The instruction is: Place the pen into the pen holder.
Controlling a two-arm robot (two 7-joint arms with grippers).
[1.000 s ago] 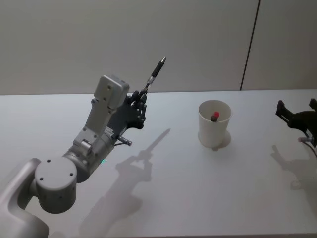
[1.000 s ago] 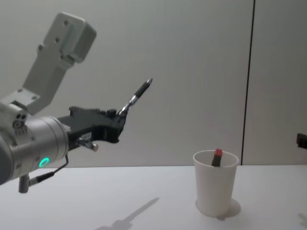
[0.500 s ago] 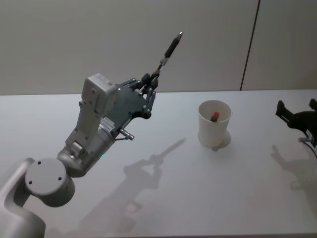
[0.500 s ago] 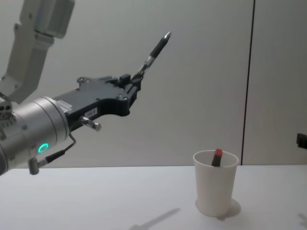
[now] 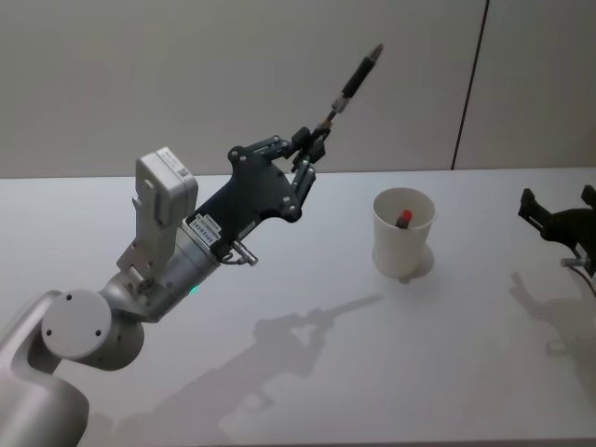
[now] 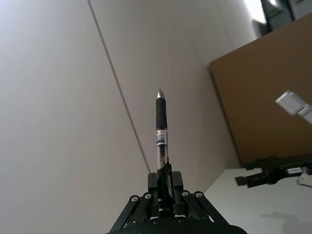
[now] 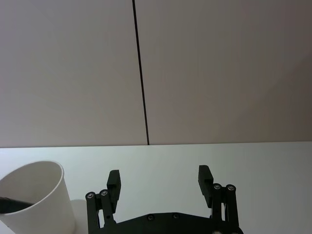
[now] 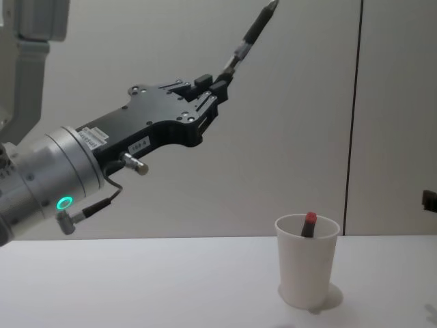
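Black pen [image 5: 352, 79] clamped in left gripper [image 5: 315, 147], above-left of pen holder [image 5: 403, 240]; right gripper [image 5: 559, 200] parked, jaws apart

the head view looks forward and down from above onto the white tabletop [image 5: 447, 354], with the wall behind. the chest view sits lower, looking level across the tabletop, so the pen holder [image 8: 306, 266] shows side-on; both share it and the raised left claw [image 5: 315, 147]. the left wrist view looks along its claw, close up, at the pen [image 6: 161, 126] and the wall. the right wrist view looks out over the right claw [image 7: 159, 176], near the pen holder.
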